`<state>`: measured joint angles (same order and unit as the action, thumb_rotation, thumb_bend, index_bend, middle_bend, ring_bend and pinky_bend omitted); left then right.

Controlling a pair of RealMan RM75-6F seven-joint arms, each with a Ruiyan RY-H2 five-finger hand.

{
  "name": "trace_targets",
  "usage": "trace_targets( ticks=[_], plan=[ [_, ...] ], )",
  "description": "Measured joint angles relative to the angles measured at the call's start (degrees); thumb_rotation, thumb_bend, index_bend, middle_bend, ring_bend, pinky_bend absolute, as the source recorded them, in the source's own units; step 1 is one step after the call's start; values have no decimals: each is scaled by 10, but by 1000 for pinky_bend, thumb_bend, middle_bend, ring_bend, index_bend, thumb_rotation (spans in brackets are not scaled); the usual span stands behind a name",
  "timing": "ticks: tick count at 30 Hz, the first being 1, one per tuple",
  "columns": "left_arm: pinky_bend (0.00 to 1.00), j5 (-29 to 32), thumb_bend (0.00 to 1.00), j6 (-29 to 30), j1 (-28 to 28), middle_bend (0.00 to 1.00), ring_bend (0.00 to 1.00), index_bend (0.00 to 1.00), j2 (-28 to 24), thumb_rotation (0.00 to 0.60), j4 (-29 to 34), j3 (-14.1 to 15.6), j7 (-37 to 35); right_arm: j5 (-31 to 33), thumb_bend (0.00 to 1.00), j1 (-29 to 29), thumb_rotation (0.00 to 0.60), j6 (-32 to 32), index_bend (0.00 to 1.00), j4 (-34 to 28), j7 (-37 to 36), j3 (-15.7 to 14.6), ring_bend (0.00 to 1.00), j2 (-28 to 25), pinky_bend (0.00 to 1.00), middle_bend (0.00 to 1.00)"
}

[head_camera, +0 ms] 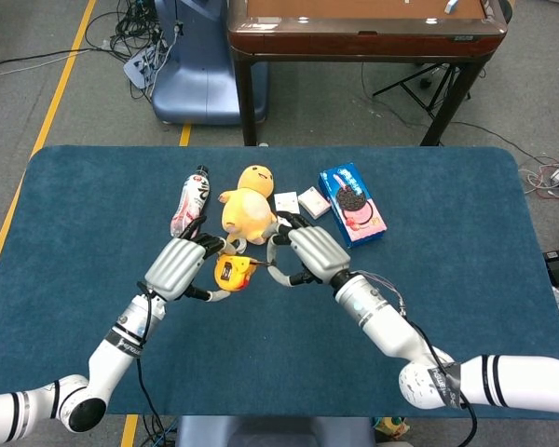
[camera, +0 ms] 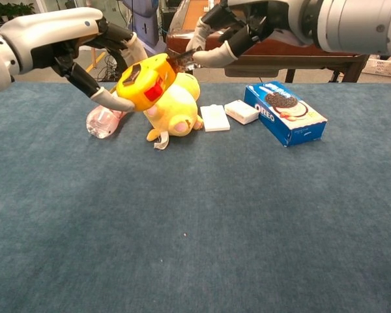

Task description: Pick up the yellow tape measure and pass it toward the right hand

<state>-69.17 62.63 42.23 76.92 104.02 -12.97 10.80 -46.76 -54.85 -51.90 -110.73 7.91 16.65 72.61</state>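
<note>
The yellow tape measure [head_camera: 229,272] [camera: 145,83], with a red button on its side, hangs above the blue table, tilted. My left hand [head_camera: 177,268] [camera: 94,45] grips its body from the left, fingers wrapped around it. My right hand [head_camera: 315,253] [camera: 238,26] reaches in from the right. Its thumb and a finger pinch the dark tab at the tape's end, which sticks out of the case's upper right corner. Both hands are close together in front of the plush toy.
A yellow plush toy [head_camera: 247,209] [camera: 176,104] lies just behind the hands, with a pink-labelled bottle [head_camera: 191,200] [camera: 103,120] to its left. Two small white boxes [head_camera: 298,201] [camera: 215,117] and a blue Oreo box [head_camera: 351,203] [camera: 287,112] lie to its right. A brown table [head_camera: 363,28] stands beyond.
</note>
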Motion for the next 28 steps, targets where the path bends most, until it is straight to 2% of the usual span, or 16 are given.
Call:
trace_targets(
  ticks=[12, 28],
  plan=[
    [20, -7, 141, -12, -16, 516, 310, 512, -18, 600, -37, 21, -23, -51, 563, 49, 600, -24, 651, -25, -23, -14, 40, -50, 17, 299],
    [20, -35, 141, -67, -40, 522, 309, 517, -55, 600, -111, 59, -135, -198, 566, 168, 600, -75, 674, -80, -147, -24, 63, -185, 17, 327]
  ],
)
